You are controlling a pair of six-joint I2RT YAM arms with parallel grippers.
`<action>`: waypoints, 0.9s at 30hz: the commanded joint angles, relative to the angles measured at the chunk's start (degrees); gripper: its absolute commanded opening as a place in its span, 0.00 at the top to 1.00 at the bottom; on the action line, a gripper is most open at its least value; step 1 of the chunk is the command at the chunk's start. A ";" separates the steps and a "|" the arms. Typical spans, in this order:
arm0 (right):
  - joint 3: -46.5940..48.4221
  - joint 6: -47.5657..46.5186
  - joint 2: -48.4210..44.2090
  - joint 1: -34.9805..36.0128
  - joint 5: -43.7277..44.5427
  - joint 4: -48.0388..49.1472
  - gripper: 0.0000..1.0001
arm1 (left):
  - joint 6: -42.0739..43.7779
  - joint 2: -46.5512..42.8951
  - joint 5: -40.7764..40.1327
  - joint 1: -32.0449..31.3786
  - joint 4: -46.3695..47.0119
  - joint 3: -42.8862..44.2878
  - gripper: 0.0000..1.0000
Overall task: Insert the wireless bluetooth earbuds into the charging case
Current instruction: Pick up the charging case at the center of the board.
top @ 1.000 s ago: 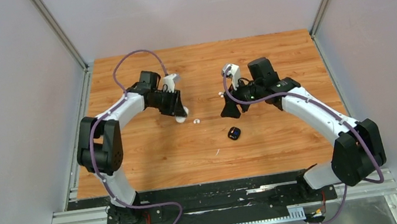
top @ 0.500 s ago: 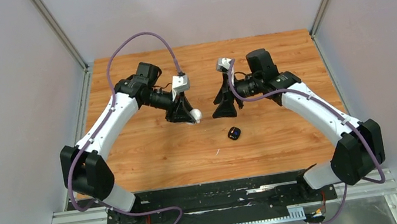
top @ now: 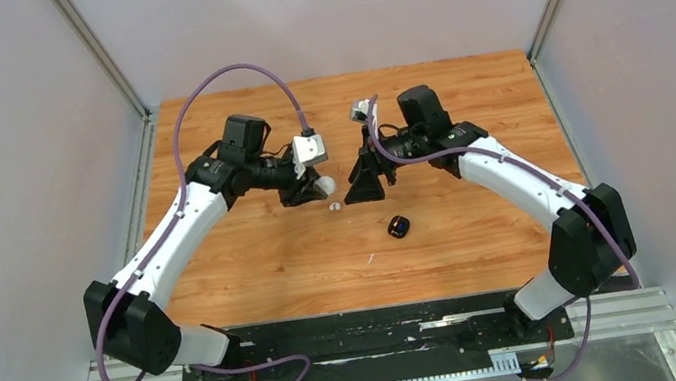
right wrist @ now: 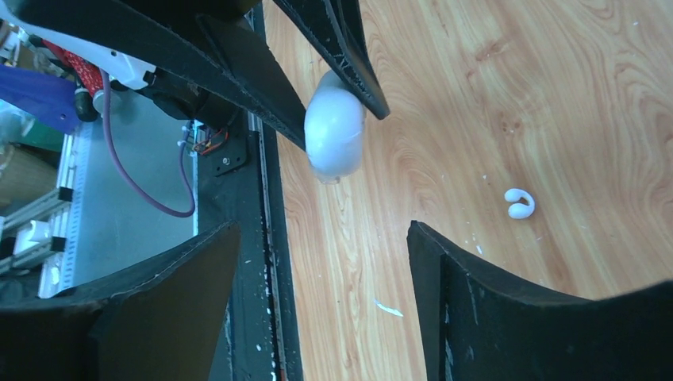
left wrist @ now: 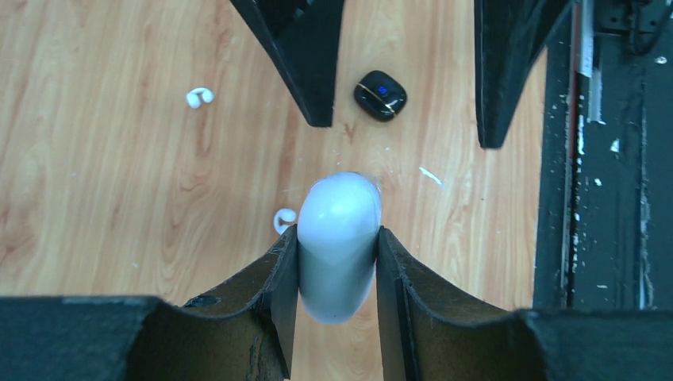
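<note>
Gripping white pebble-shaped plastic case (left wrist: 337,208), left tool (left wrist: 337,236) clenched on it. Right tool (right wrist: 324,230) released, facing it, apart. One white hook-shaped plastic earbud (left wrist: 283,220) on wooden bench (left wrist: 119,198) near left tool's tip; second white earbud (left wrist: 199,97) farther off.

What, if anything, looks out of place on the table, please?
Nothing looks damaged. Two white earbuds lie loose and apart on the table: first earbud, second earbud. A stray white sliver lies near the black case. The left gripper holds the white case.
</note>
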 commanded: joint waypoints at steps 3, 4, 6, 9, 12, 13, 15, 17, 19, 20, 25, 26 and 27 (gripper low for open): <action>2.17 8.54 2.60 0.95 -0.01 6.69 0.27 | -3.92 -2.05 -3.16 -0.88 6.12 -0.68 0.80; 2.38 9.51 2.90 1.07 0.39 7.40 0.28 | -3.94 -2.18 -3.04 -1.00 5.90 -0.70 0.80; 2.74 11.75 3.59 1.11 1.21 8.89 0.28 | -3.79 -2.28 -2.91 -1.36 5.45 -0.74 0.80; 3.10 13.65 4.31 1.19 2.46 10.50 0.29 | -3.90 -2.58 -2.23 -1.75 5.18 -1.03 0.80; 3.33 14.33 4.83 1.24 2.62 11.18 0.34 | -3.93 -2.75 -1.60 -2.04 4.77 -1.11 0.80; 3.25 14.62 4.84 1.21 2.87 11.39 0.35 | -3.85 -2.70 -1.51 -2.19 4.65 -1.09 0.80; 3.01 15.32 4.88 1.20 3.01 12.03 0.39 | -3.82 -2.56 -1.24 -2.32 4.60 -1.03 0.80; 2.61 15.68 4.84 1.26 2.89 12.49 0.42 | -3.89 -2.37 -1.06 -2.47 4.57 -0.85 0.80; 2.25 15.75 4.75 1.38 2.77 12.74 0.47 | -4.01 -2.25 -0.88 -2.62 4.73 -0.67 0.80; 2.13 15.68 4.75 1.45 2.71 12.75 0.49 | -4.02 -2.19 -0.80 -2.77 4.83 -0.53 0.79; 1.45 15.25 4.67 2.05 2.41 13.17 0.52 | -4.52 -1.76 -0.46 -3.11 5.32 -0.14 0.79; 1.22 15.15 4.60 2.18 2.37 13.19 0.52 | -4.71 -1.73 -0.50 -3.07 5.46 -0.05 0.79; 1.03 14.93 4.58 2.35 2.19 13.19 0.52 | -4.93 -1.59 -0.46 -3.11 5.50 0.05 0.79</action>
